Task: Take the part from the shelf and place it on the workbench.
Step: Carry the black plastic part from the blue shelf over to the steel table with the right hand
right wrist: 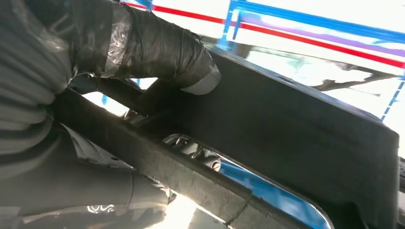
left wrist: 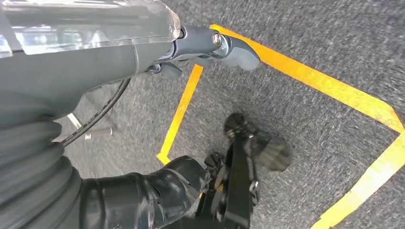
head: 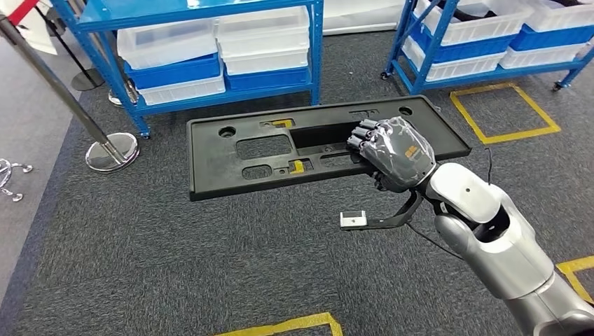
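The part is a long, flat black plastic panel with several cut-outs, two of them showing yellow floor tape. It hangs level over the grey carpet in the head view. My right hand grips it near its right half, fingers curled through the large middle opening. In the right wrist view the thick thumb presses on the panel's dark face, with fingers under the rim. My left hand hangs at my side over the floor, thumb stretched out and nothing in it.
Two blue shelving racks with white and blue bins stand beyond the panel. A barrier post with a chrome base is at the left. Yellow tape marks squares on the carpet.
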Tool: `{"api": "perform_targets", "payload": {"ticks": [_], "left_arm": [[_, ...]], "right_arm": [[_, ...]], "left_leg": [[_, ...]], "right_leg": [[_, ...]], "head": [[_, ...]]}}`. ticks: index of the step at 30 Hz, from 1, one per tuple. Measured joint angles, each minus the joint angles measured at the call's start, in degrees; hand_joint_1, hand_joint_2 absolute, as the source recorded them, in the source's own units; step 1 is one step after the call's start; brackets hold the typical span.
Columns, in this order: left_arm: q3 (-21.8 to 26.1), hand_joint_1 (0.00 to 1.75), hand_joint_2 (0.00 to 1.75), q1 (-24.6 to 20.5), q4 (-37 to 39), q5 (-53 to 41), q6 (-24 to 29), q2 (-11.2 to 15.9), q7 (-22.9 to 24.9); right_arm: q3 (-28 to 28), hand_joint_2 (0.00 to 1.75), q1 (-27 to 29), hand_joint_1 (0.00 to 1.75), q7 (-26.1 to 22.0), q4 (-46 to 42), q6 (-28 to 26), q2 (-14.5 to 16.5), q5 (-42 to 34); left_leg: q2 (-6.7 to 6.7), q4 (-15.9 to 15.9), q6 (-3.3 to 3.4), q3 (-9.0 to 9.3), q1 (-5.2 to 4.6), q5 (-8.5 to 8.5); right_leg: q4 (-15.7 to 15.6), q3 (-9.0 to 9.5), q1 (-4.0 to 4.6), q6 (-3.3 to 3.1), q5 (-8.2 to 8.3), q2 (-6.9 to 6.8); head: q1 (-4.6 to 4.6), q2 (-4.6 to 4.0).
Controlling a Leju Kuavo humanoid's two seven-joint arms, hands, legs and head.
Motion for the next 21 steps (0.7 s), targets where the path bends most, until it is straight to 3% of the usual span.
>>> {"api": "perform_targets", "payload": {"ticks": [2, 3, 4, 6, 8, 9, 11, 12, 14, 16, 18, 19, 21], "left_arm": [[0.07, 0.0, 1.75, 0.06, 0.0, 0.01, 0.0, 0.0, 0.0], [0.1, 0.0, 1.75, 0.07, 0.0, 0.01, 0.0, 0.0, 0.0], [0.12, 0.0, 1.75, 0.08, 0.0, 0.01, 0.0, -0.01, 0.0], [0.13, 0.0, 1.75, 0.08, -0.01, 0.01, 0.0, 0.0, 0.0], [0.16, 0.0, 1.75, 0.1, -0.11, 0.01, 0.0, 0.17, 0.01], [0.18, 0.0, 1.75, 0.09, -0.17, 0.01, 0.0, 0.23, 0.01], [0.19, 0.0, 1.75, -0.06, -0.25, 0.01, 0.0, 0.21, 0.0], [0.2, 0.0, 1.75, -0.16, -0.27, 0.01, 0.0, 0.19, 0.0], [0.21, 0.0, 1.75, -0.2, -0.3, 0.01, 0.0, 0.13, -0.01], [0.23, 0.0, 1.75, -0.02, -0.31, 0.01, 0.0, 0.08, -0.01], [0.27, 0.0, 1.75, 0.1, -0.31, 0.01, -0.01, 0.03, 0.0], [0.28, 0.0, 1.75, 0.09, -0.31, 0.01, -0.02, -0.01, 0.0], [0.3, 0.0, 1.75, 0.01, -0.31, 0.01, -0.02, -0.11, 0.0]], "right_arm": [[-0.01, 1.75, 0.01, 1.75, -0.04, 0.02, 0.1, 0.02, 0.01], [-0.01, 1.75, 0.02, 1.75, -0.07, 0.02, 0.18, 0.03, 0.03], [-0.01, 1.75, 0.02, 1.75, -0.09, 0.03, 0.26, 0.03, 0.05], [-0.02, 1.75, -0.04, 1.75, -0.09, 0.02, 0.34, 0.03, 0.09], [-0.02, 1.75, -0.25, 1.75, -0.09, 0.06, 0.4, 0.05, 0.09], [-0.02, 1.75, -0.34, 1.75, -0.1, 0.09, 0.46, 0.08, 0.1], [-0.01, 1.75, -0.4, 1.75, -0.1, 0.15, 0.55, 0.1, 0.11], [-0.02, 1.75, -0.34, 1.75, -0.1, 0.16, 0.55, 0.08, 0.11], [-0.07, 1.75, -0.53, 1.75, -0.1, 0.18, 0.54, -0.04, 0.11], [-0.09, 1.75, -0.75, 1.75, -0.1, 0.23, 0.55, -0.08, 0.11], [-0.1, 1.75, -0.62, 1.75, -0.11, 0.3, 0.56, -0.05, 0.11], [-0.1, 1.75, -0.54, 1.75, -0.11, 0.34, 0.57, -0.05, 0.11], [-0.1, 1.75, -0.56, 1.75, -0.11, 0.38, 0.58, -0.05, 0.11]], "left_leg": [[-1.47, 7.42, 0.15, -3.2, -0.1, -3.47], [-1.67, 9.39, 0.39, -4.04, -0.21, -3.85], [-1.82, 9.25, 0.79, -3.9, -0.37, -3.11], [-3.25, 2.99, 2.26, -0.83, -0.85, 0.73], [-6.24, -3.68, 3.98, 2.46, -1.13, 3.44], [-7.24, -5.33, 4.5, 3.24, -1.3, 3.87], [-6.74, -6.59, 4.75, 3.77, -1.51, 4.1], [-5.87, -7.52, 4.68, 4.19, -1.44, 4.43], [-4.01, -9.6, 4.56, 5.13, -1.17, 5.21], [-2.27, -10.21, 4.46, 5.36, -1.1, 5.45], [-0.53, -9.83, 4.26, 5.11, -1.06, 5.22], [0.33, -9.52, 4.11, 4.97, -1.01, 5.03], [1.95, -8.62, 3.63, 4.75, -0.84, 4.44]], "right_leg": [[0.04, -0.38, 0.34, -0.38, 0.23, 1.42], [0.06, -0.5, 0.59, -0.5, 0.31, 2.2], [0.07, -0.55, 0.86, -0.59, 0.38, 3.02], [0.06, -0.49, 1.31, -0.73, 0.48, 4.66], [0.02, -0.62, 1.33, -0.61, 0.7, 6.1], [-0.02, -0.8, 1.06, -0.39, 0.88, 6.78], [-0.43, -1.14, 0.54, 0.44, 1.43, 8.33], [-0.58, -1.21, 0.5, 0.79, 1.55, 8.19], [1.02, -2.08, 0.83, 1.42, 0.21, 5.06], [6.88, -4.84, 0.79, 1.99, -3.23, 1.21], [12.53, -7.41, 0.31, 2.67, -5.29, 0.25], [12.86, -7.4, 0.08, 2.99, -4.89, 0.04], [7.24, -3.99, -0.22, 3.46, -1.86, -1.18]], "head": [[0.0, -0.01], [-0.01, 0.0], [0.0, 0.0], [0.01, 0.0], [0.08, -0.01], [0.11, -0.01], [0.1, -0.01], [0.1, -0.01], [0.25, 0.0], [0.39, 0.0], [0.38, -0.01], [0.38, -0.01], [0.38, -0.01]]}}
